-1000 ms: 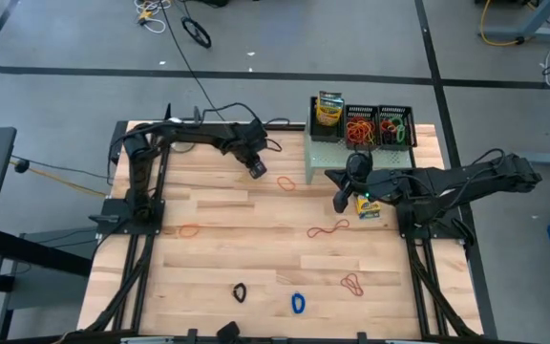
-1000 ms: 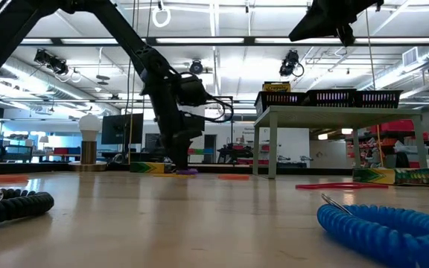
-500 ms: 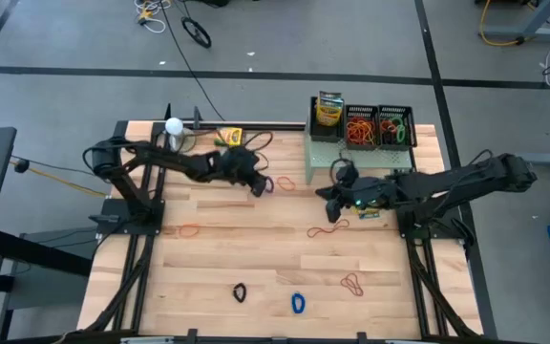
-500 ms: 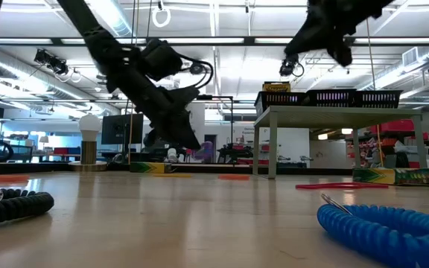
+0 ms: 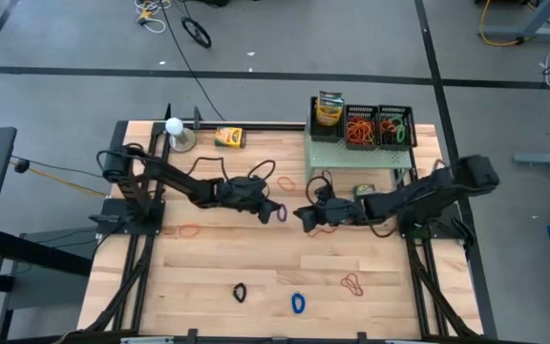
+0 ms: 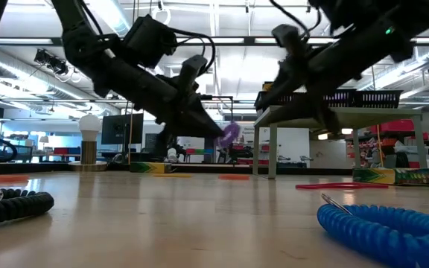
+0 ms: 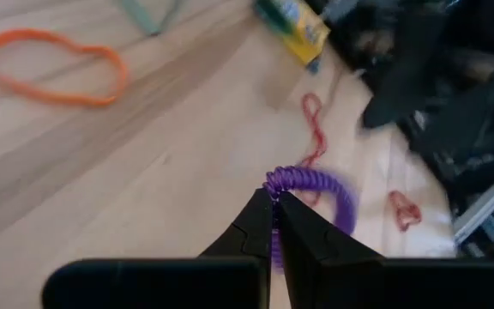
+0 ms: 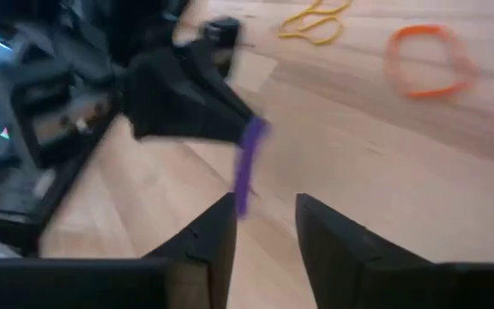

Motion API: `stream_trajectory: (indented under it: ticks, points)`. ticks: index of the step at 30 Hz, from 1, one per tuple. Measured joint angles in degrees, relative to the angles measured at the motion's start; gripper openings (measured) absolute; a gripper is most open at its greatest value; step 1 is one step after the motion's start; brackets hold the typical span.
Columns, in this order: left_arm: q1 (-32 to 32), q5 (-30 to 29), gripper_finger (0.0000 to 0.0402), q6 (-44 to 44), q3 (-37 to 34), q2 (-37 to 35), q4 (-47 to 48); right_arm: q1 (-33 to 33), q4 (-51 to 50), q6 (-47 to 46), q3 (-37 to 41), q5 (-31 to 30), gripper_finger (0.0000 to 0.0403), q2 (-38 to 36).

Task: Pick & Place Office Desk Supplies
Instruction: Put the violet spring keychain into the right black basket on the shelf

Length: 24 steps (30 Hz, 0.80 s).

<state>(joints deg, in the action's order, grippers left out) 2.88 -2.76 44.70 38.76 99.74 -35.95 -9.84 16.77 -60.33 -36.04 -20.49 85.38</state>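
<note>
- Counting across the counter point(image 5: 218, 244): one crayon box point(image 5: 228, 138) near the white ball point(image 5: 173, 124) at the far left, a second point(image 5: 327, 109) standing on the pale green shelf point(image 5: 351, 153).
- Two black mesh trays point(image 5: 378, 126) of rubber bands sit beside it.
- Loose loops: orange point(image 5: 189, 230), black point(image 5: 240, 291), blue point(image 5: 298, 304), red point(image 5: 352, 283).
- The left tool point(image 7: 274, 225), above mid-counter, is pinched tight on a coiled purple band point(image 7: 314, 186), which hangs clear of the wood.
- The right tool point(image 8: 260, 227) faces it just beside, fingers parted and empty.
</note>
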Motion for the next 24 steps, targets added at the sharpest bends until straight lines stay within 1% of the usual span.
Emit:
stream_trajectory:
  ticks: [3, 4, 6, 12, 16, 21, 24]
  points:
    - [-0.3, 0.1, 0.0011, 1.3, 0.4, 1.6, -2.7, 0.1, 6.9, -0.3, -0.1, 0.7, 0.014, 4.6]
    - [-0.4, 0.4, 0.0012, 1.4, 0.6, 2.0, -3.4, 0.1, 7.8, -0.3, -0.1, 1.0, 0.0141, 5.6]
    - [-0.4, 0.8, 0.0012, 1.3, 0.9, 2.4, -3.4, 0.1, 11.4, -0.6, -0.1, 0.8, 0.0141, 7.8]
    - [-0.5, 1.8, 0.0012, 0.6, 1.6, 2.5, -4.6, 0.2, 11.7, -0.9, 0.0, 0.1, 0.0126, 10.3]
    - [-0.4, 2.8, 0.0012, 0.5, 1.6, 2.5, -5.0, 0.2, 12.1, -0.9, -0.1, -0.7, 0.0103, 10.6]
    - [-0.5, 2.8, 0.0013, 0.3, 1.6, 2.5, -4.9, -0.1, 12.2, 0.3, -0.1, -1.1, 0.0062, 10.6]
    - [-0.2, 2.9, 0.002, -1.0, 1.6, 2.5, -5.0, -0.3, 12.0, 1.5, -0.1, -1.8, 0.0042, 10.2]
